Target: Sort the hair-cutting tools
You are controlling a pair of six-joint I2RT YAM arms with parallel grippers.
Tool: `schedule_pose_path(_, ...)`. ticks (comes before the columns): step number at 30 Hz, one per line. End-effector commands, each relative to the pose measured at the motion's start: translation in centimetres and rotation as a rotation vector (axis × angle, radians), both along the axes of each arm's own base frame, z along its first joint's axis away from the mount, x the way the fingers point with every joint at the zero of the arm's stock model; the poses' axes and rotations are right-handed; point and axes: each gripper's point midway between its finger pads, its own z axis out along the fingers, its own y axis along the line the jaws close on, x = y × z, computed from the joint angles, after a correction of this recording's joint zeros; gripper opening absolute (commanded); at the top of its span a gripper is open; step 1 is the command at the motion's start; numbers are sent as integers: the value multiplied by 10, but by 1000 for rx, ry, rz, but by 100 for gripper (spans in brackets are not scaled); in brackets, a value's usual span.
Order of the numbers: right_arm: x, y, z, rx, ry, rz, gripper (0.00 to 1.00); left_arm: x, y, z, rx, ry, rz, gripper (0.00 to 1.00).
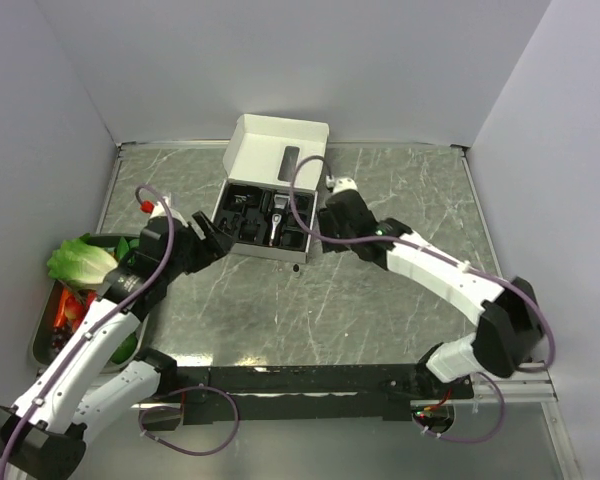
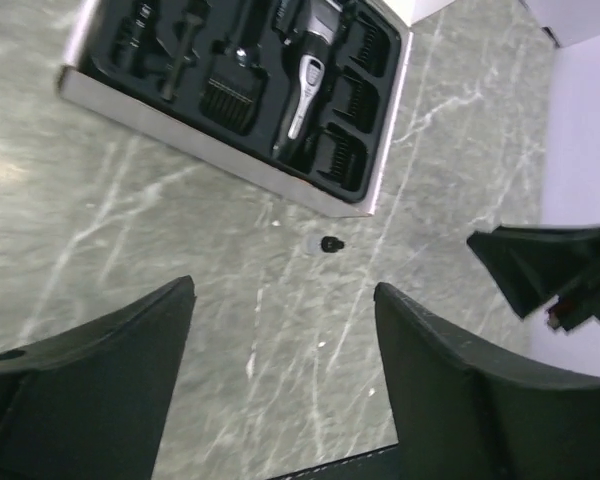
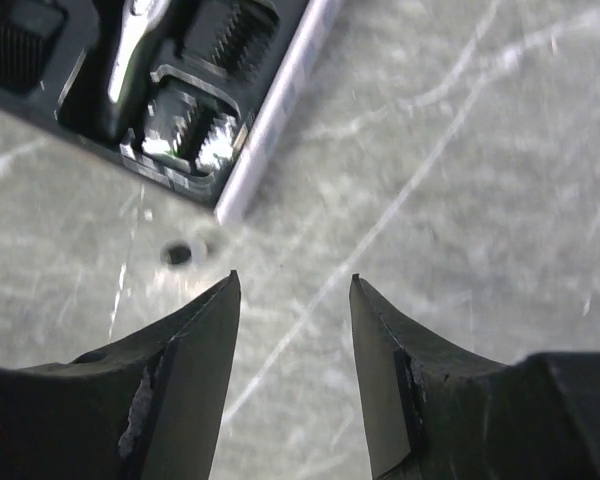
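Observation:
The black-and-silver hair clipper lies in the black insert of an open white box at the table's back middle. In the left wrist view the clipper lies between black comb attachments in the box. A small black part lies on the table just in front of the box. My left gripper is open and empty, at the box's left front corner. My right gripper is open and empty, over bare table by the box's right front corner; a comb attachment shows there.
A metal tray with lettuce and other vegetables stands at the left edge, under my left arm. White walls close the back and both sides. The box's lid stands open toward the back.

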Motion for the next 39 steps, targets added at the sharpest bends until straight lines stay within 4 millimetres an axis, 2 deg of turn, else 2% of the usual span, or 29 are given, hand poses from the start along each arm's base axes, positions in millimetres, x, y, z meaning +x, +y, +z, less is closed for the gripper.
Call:
schedule_pose_path(1, -19, -2, 10, 135, -45, -42, 57, 4, -30, 5, -141, -66, -47, 74)
schedule_pose_path(5, -41, -1, -12, 170, 0, -28, 58, 0, -49, -7, -179, -79, -57, 67)
schedule_pose_path(9, -57, -4, -30, 190, 51, -30, 60, -13, -82, -29, -155, -99, -88, 66)
schedule_pose_path(11, -65, -7, -36, 202, 60, -29, 60, -11, -98, -41, -137, -92, -98, 64)
schedule_pose_path(12, -68, -7, -37, 206, 63, -22, 60, -11, -111, -52, -94, -80, -115, 64)
schedule_pose_path(14, -75, -10, -38, 211, 60, -15, 61, -10, -120, -64, -12, -70, -94, 64)
schedule_pose_path(15, -79, -12, -38, 210, 62, -11, 61, -11, -136, -72, 40, -56, -109, 64)
schedule_pose_path(16, -83, -14, -38, 216, 56, -7, 61, -6, -134, -77, 99, -67, -66, 65)
schedule_pose_path(18, -88, -17, -38, 221, 49, -6, 62, -5, -148, -92, 168, -62, -57, 65)
schedule_pose_path(19, -91, -20, -37, 227, 36, -7, 62, -1, -145, -97, 214, -73, -21, 65)
schedule_pose_path(21, -94, -24, -37, 221, 34, -11, 63, 1, -155, -111, 273, -68, -3, 65)
schedule_pose_path(23, -96, -26, -36, 220, 30, -11, 63, 5, -155, -118, 338, -90, 32, 64)
schedule_pose_path(24, -98, -25, -36, 221, 28, -3, 63, 6, -164, -125, 375, -97, 27, 64)
schedule_pose_path(29, -101, -24, -38, 211, 35, 12, 63, 12, -168, -139, 529, -167, 104, 63)
schedule_pose_path(30, -101, -25, -39, 211, 37, 13, 63, 12, -166, -149, 565, -165, 108, 63)
schedule_pose_path(34, -104, -25, -39, 219, 35, 20, 63, 12, -168, -165, 543, -182, 130, 62)
schedule_pose_path(35, -105, -24, -38, 223, 35, 24, 63, 9, -165, -175, 557, -177, 128, 62)
schedule_pose_path(39, -109, -28, -36, 223, 29, 28, 63, 6, -159, -189, 546, -190, 160, 62)
